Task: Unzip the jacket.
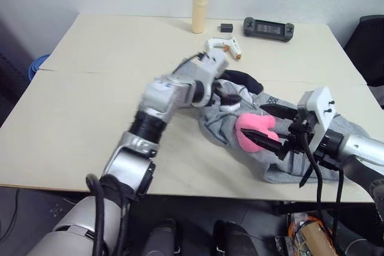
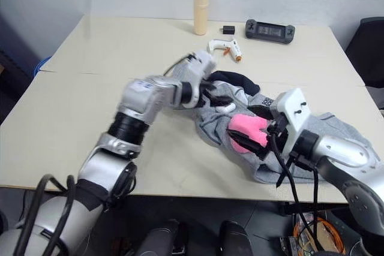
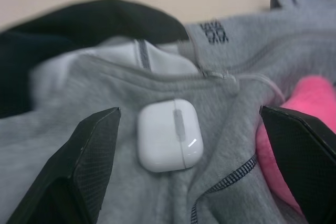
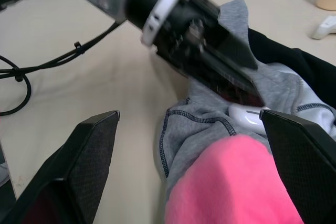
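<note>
Nearest: right pincer [image 1: 271,126] wide open, empty, over pink plush toy [image 1: 255,128] lying on grey fleece jacket [image 1: 228,125], crumpled at counter [image 1: 90,118] right front edge. Beyond: left pincer [image 3: 189,145] wide open, empty, above white earbud case [image 3: 169,135]. Zipper pull [image 3: 227,78] near collar: unzipping seemingly barely begun. Farther: glue gun [image 1: 223,46], cream cylinder [image 1: 200,2].

Even, soft indoor light, no harsh shadows.
The left arm [image 1: 180,91] smears with motion blur; a small glint sits on the white earbud case [image 3: 169,135].
</note>
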Motion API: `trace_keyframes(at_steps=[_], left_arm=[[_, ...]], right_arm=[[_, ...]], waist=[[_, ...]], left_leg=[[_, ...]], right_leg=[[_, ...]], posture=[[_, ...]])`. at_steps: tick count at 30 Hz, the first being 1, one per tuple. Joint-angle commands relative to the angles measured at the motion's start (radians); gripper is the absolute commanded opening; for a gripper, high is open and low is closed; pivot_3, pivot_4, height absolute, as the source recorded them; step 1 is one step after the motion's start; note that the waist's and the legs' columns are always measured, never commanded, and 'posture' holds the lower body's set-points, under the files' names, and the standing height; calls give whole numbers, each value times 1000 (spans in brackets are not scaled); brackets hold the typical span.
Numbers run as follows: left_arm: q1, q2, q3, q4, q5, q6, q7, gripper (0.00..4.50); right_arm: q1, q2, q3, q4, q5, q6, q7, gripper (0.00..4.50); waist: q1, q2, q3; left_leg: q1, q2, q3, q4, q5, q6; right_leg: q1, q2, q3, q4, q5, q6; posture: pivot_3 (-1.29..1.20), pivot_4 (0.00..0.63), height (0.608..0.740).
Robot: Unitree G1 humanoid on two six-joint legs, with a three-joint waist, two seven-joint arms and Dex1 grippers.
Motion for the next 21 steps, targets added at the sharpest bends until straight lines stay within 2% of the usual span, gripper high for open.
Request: trace_keyframes(at_steps=[1,6,10,16,21], left_arm=[[-68,-48,-11,153,48,-147,-6,4460],[-123,-104,6,373,101,-284,28,4460],[-148,-119,47,447,105,-320,54,4460],[-152,-95,185,389,14,-320,50,4460],[-147,-82,221,368,9,-300,52,4460]], right_arm=[[24,8,-59,-64,27,-2,-43,4500],[55,11,-79,-90,44,-5,-84,4500],[76,13,-92,-104,53,-9,-109,4500],[102,14,-102,-121,70,-15,-132,4500],[101,5,-97,-107,70,-23,-126,4500]], waist=[[0,0,0],[4,0,0],[6,0,0],[2,0,0],[2,0,0]], left_leg=[[0,0,0,0,0,0],[-1,0,0,0,-2,2],[-1,0,0,0,-2,3],[-1,0,0,0,-3,4],[-1,0,0,0,-3,3]], right_leg=[[0,0,0,0,0,0],[-1,-8,1,-4,0,0],[-1,-9,1,-5,0,0],[-1,-9,2,-5,0,0],[-1,-9,2,-3,0,0]], posture=[[0,150,740],[0,150,740],[0,150,740],[0,150,740],[0,150,740]])
